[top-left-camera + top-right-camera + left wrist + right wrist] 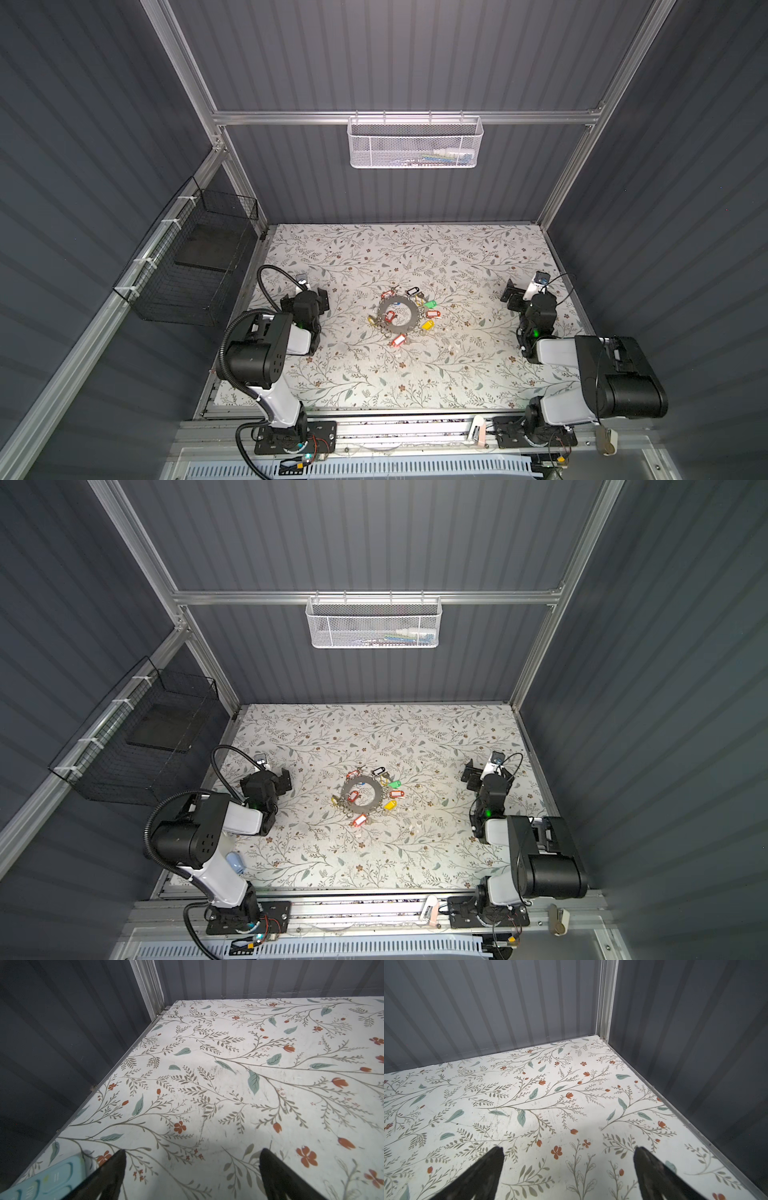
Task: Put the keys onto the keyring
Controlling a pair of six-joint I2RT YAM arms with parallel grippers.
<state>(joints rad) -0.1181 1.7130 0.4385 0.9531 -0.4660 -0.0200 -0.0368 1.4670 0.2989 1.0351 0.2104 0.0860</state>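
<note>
Keyring [410,322] on table [415,257] (keys [398,340] just before)

The table [457,257] is off-white, printed with grey-green sprigs, teal leaves and rust-red flowers; the keyring [410,318] is plain grey; at its two o'clock a green tag [429,304]; at four a yellow tag [428,325]; at six the keys [398,340], dark grey with an orange-red tag; the walls [415,62] dark grey, striped.

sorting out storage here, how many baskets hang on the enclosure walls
2. A white perforated metal basket hangs on the back rail; a black wire basket hangs on the left side rail. None look hidden.
</note>
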